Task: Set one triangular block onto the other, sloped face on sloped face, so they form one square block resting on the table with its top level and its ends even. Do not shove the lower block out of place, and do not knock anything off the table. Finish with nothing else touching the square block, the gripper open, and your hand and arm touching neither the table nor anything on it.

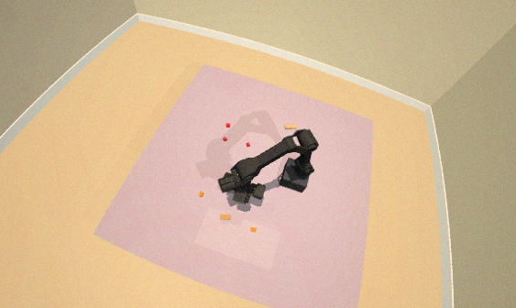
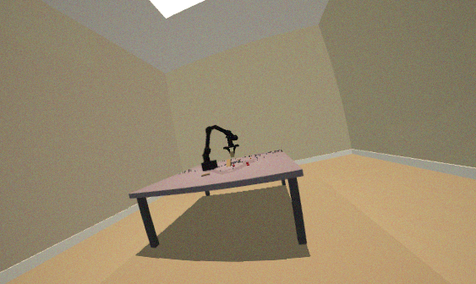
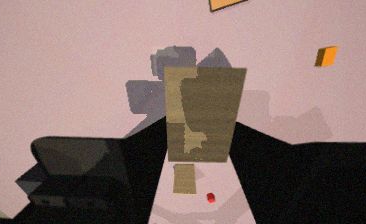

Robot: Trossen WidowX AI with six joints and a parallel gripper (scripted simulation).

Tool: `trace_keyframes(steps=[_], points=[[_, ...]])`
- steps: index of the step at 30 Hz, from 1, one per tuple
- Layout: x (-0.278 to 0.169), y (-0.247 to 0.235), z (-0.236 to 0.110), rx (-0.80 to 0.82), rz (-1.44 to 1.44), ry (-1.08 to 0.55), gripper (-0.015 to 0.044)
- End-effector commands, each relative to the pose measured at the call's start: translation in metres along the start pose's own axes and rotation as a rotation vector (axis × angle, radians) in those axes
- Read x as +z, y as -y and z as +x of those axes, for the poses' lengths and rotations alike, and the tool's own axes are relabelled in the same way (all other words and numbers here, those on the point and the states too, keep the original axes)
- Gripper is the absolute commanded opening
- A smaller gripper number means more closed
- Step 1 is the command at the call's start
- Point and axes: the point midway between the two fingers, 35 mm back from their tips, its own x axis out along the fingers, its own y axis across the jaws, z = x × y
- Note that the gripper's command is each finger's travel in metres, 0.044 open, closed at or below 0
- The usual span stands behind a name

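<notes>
The tan block sits clamped between the gripper's dark fingers, lifted off the pink table. From the wrist it shows as a tall flat face, half in shadow, and its wedge shape cannot be read from this angle. Its lower edge shows in full between the fingers.

Below it, between the fingers, a smaller tan piece lies on the table, probably the second block, though only one flat face shows. A small red cube rests just beside it.

From above, the arm covers both blocks completely; the gripper hangs over its own shadow near the pale rectangle marked on the table. An orange bar and an orange cube lie on or at the edge of that rectangle, another orange cube lies to the side, three red cubes sit farther off, and a tan bar lies behind the arm.

From across the room, the block is a mere tan speck under the gripper, above the table.
</notes>
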Motion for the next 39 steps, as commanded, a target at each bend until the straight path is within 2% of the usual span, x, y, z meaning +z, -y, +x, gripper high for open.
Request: trace_keyframes(steps=[1, 6, 23, 39], points=[[0.000, 0.000, -0.003, 0.003, 0.012, 0.065, 0.0000], [-0.006, 0.004, -0.004, 0.002, 0.013, 0.064, 0.0000], [-0.084, 0.032, -0.017, -0.004, 0.039, 0.062, 0.0000], [-0.162, 0.038, -0.027, -0.005, 0.029, 0.051, 0.0000]])
